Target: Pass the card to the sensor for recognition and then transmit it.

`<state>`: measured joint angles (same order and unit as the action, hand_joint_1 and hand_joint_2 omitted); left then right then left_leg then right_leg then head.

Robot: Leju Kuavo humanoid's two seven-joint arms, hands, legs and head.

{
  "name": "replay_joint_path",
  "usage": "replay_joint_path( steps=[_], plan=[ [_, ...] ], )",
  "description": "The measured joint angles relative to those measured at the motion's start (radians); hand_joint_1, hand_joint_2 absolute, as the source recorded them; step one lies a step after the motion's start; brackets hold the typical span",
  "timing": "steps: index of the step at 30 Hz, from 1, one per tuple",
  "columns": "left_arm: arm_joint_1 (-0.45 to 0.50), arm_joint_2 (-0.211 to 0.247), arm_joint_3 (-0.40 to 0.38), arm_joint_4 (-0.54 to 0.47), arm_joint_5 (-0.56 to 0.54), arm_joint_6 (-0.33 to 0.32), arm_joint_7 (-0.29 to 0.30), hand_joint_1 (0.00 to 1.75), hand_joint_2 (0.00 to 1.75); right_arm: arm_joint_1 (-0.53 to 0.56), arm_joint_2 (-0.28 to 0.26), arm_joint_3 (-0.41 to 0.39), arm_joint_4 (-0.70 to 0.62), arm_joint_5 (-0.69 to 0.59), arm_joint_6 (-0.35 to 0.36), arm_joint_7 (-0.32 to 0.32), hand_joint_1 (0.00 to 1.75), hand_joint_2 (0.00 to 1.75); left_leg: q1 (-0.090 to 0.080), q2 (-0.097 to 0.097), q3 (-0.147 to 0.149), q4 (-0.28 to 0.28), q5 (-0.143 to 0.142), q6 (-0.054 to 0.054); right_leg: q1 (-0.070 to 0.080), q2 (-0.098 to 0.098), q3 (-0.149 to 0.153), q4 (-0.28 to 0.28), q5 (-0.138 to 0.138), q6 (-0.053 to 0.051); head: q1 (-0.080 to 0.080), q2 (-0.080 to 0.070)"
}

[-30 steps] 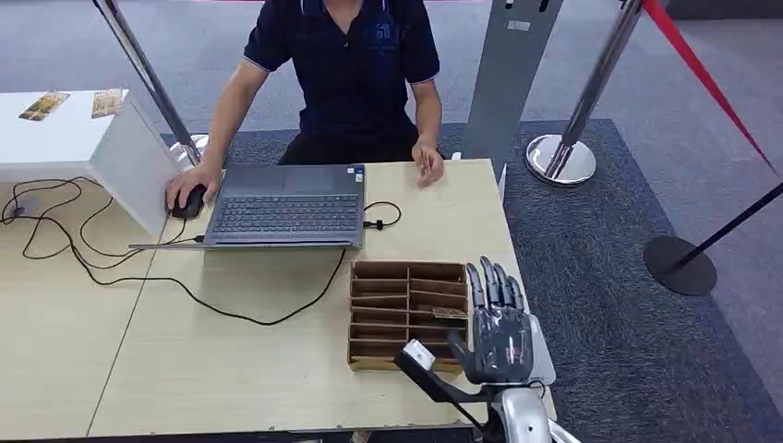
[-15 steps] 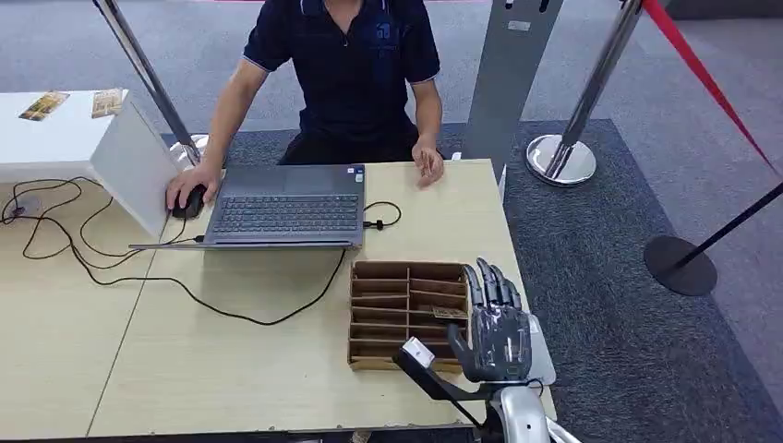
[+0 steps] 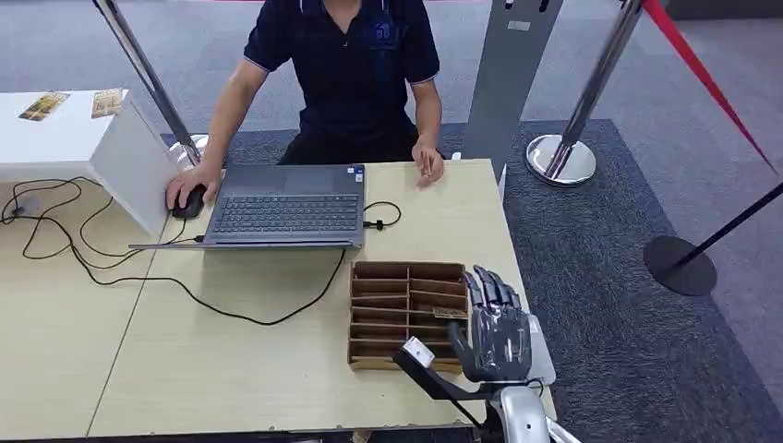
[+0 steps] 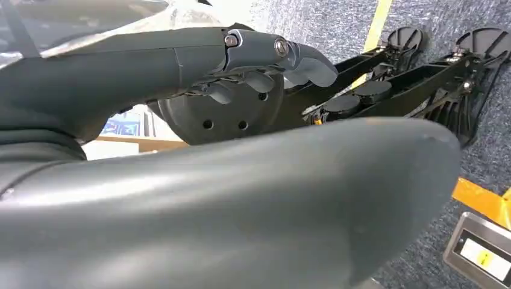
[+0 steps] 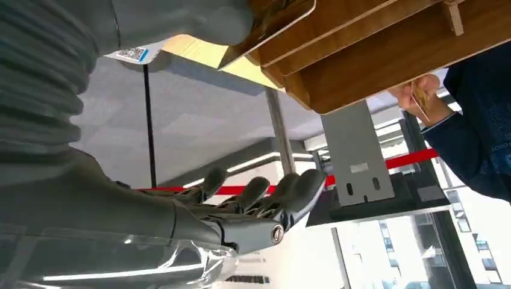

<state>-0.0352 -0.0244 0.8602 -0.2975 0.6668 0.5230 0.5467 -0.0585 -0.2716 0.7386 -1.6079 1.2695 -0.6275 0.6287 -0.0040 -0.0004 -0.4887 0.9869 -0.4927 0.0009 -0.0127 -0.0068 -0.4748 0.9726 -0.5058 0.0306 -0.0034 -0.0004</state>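
- The right hand (image 3: 499, 332), dark and glossy on a silver forearm cut off by the frame edge, hovered palm-down by the rack's near right corner, its fingers straight, slightly apart and holding nothing; its thumb reached toward the rack.
- In the right wrist view that hand (image 5: 253, 211) lay flat with fingers (image 5: 295, 189) extended under the rack's wooden edge.
- A thin black bar with a small white tag (image 3: 418, 352) jutted from the wrist across the rack's near edge.
- The rack (image 3: 406, 315) was a flat, rectangular box of brown board split by thin slats into two columns of narrow slots; the hand covered its right edge.
- A small patterned card (image 3: 450, 313) lay in a right-column slot just beside the fingertips; its print was too small to read.
- The left hand (image 4: 265, 66) showed up close in the left wrist view, grey and smooth, fingers extended with nothing in them, over speckled carpet; a blurred cover hid most of it.
- The table (image 3: 231, 360) under the rack was pale wood-grain laminate, with a black cable (image 3: 249, 314) looping left of the rack.
- Beyond the rack stood a grey laptop (image 3: 286, 208), opened with its screen raised.
- A person (image 3: 346, 74) in a dark polo sat behind the laptop, one hand on a black mouse (image 3: 189, 203), the other resting at the table's far edge.
- Beyond the rack to the right rose a grey post (image 3: 508, 78) and chrome stanchions (image 3: 591, 92) with a red belt.
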Motion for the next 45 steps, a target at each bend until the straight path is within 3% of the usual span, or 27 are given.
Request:
replay_joint_path(
  steps=[2,4,5,6,8,9,11,12,14,16,18,25,26,27,29,36,38,45],
  plan=[
    [0.000,0.000,0.000,0.000,0.000,0.000,0.000,0.00,0.00,0.000,0.000,0.000,0.000,0.000,0.000,0.000,0.51,1.75,0.000,0.000,0.000,0.000,0.000,0.000,0.000,0.000,0.000,0.000,0.000,0.000,0.000,0.000],
    [0.000,0.000,0.000,0.000,0.000,0.000,-0.001,0.00,0.00,0.000,0.000,0.000,0.000,0.000,0.000,0.000,0.89,1.75,0.000,0.000,0.000,0.000,0.000,0.000,0.000,0.000,0.000,0.000,0.000,0.000,0.000,0.000],
    [0.000,0.000,0.000,0.000,0.000,0.000,-0.001,0.00,0.00,0.000,0.000,0.000,0.000,-0.001,0.000,0.000,0.89,1.75,0.000,0.000,0.000,0.000,0.000,0.000,0.000,0.000,0.000,0.000,0.000,0.000,0.000,0.000],
    [0.000,0.000,0.000,0.000,0.000,0.000,-0.001,0.00,0.00,0.000,0.000,0.000,0.000,-0.001,0.000,0.000,1.03,1.75,0.000,0.000,0.000,0.000,0.000,0.000,0.000,0.000,0.000,0.000,0.000,0.000,0.000,0.000],
    [-0.001,0.000,0.000,0.000,0.000,0.000,-0.001,0.00,0.00,-0.001,0.000,0.000,0.003,-0.002,0.000,0.000,1.01,1.75,0.000,0.000,0.000,0.000,0.000,0.000,0.000,0.000,0.000,0.000,0.000,0.000,0.000,0.000],
    [-0.001,0.000,0.000,0.000,0.000,0.000,-0.001,0.00,0.00,-0.001,0.000,0.000,0.004,-0.002,0.000,0.000,1.27,1.75,0.000,0.000,0.000,0.000,0.000,0.000,0.000,0.000,0.000,0.000,0.000,0.000,0.000,0.000],
    [-0.001,0.000,0.000,0.000,0.000,0.000,-0.001,0.00,0.00,-0.001,0.000,0.000,0.005,-0.003,0.000,0.000,1.10,1.75,0.000,0.000,-0.001,0.000,0.000,0.000,0.000,0.000,0.000,0.000,0.000,0.000,0.000,0.000],
    [-0.002,-0.001,0.000,0.000,0.000,0.000,-0.001,0.00,0.00,-0.002,0.000,0.001,0.007,-0.003,0.000,0.000,0.80,1.75,0.000,0.000,-0.001,0.000,0.000,0.000,0.000,0.000,0.000,0.000,0.000,0.000,0.000,0.000],
    [-0.004,-0.003,0.000,0.000,0.000,0.000,-0.001,0.00,0.00,-0.003,0.000,0.002,0.012,-0.003,0.000,0.000,0.84,1.75,0.000,0.000,-0.001,0.000,0.000,0.000,0.000,0.000,0.000,0.000,0.000,0.000,0.000,0.000],
    [-0.006,-0.004,0.000,0.000,0.000,0.000,-0.001,0.00,0.00,-0.005,0.000,0.002,0.015,-0.003,0.000,0.000,0.75,1.75,0.000,0.000,-0.001,0.000,0.000,0.000,0.000,0.000,0.000,0.000,0.000,0.000,0.000,0.000],
    [-0.005,-0.004,0.000,0.000,0.000,0.000,-0.002,0.00,0.00,-0.005,0.000,0.002,0.016,-0.004,0.001,0.000,0.80,1.75,0.000,0.000,-0.001,0.000,0.000,0.000,0.000,0.000,0.000,0.000,0.000,0.000,0.000,0.000],
    [-0.005,-0.004,0.000,0.000,0.000,0.000,-0.002,0.00,0.00,-0.006,0.000,0.004,0.016,-0.014,0.010,-0.001,0.61,1.75,0.000,0.000,-0.001,0.000,0.000,0.000,0.000,0.000,0.000,0.000,0.000,0.000,0.000,0.000],
    [-0.005,-0.004,0.000,0.000,0.000,0.000,-0.002,0.00,0.00,-0.006,0.000,0.005,0.016,-0.014,0.010,-0.001,0.65,1.75,0.000,0.000,-0.001,0.000,0.000,0.000,0.000,0.000,0.000,0.000,0.000,0.000,0.000,0.000],
    [-0.004,-0.004,0.000,0.000,0.000,0.000,-0.002,0.00,0.00,-0.006,0.000,0.005,0.017,-0.015,0.010,-0.001,0.79,1.75,0.000,0.000,-0.001,0.000,0.000,0.000,0.000,0.000,0.000,0.000,0.000,0.000,0.000,0.000],
    [-0.005,-0.004,0.000,0.000,0.000,0.000,-0.002,0.00,0.00,-0.006,0.000,0.007,0.016,-0.016,0.011,-0.001,0.72,1.75,0.000,0.000,-0.001,0.000,0.000,0.000,0.000,0.000,0.000,0.000,0.000,0.000,0.000,0.000],
    [-0.004,-0.004,0.000,0.000,0.000,0.000,-0.002,0.00,0.00,-0.006,0.000,0.010,0.016,-0.019,0.013,-0.001,0.77,1.75,0.000,0.000,-0.001,0.000,0.000,0.000,0.000,0.000,0.000,0.000,0.000,0.000,0.000,0.000],
    [-0.004,-0.004,0.000,0.000,0.000,0.000,-0.002,0.00,0.00,-0.006,0.000,0.011,0.016,-0.020,0.015,-0.001,0.87,1.75,0.000,0.000,-0.001,0.000,0.000,0.000,0.000,0.000,0.000,0.000,0.000,0.000,0.000,0.000],
    [-0.004,-0.004,0.000,0.000,0.000,0.000,-0.002,0.00,0.00,-0.006,0.000,0.016,0.016,-0.026,0.018,-0.001,0.82,1.75,0.000,0.000,-0.001,0.000,0.000,0.000,0.000,0.000,0.000,0.000,0.000,0.000,0.000,0.000]
  ],
)
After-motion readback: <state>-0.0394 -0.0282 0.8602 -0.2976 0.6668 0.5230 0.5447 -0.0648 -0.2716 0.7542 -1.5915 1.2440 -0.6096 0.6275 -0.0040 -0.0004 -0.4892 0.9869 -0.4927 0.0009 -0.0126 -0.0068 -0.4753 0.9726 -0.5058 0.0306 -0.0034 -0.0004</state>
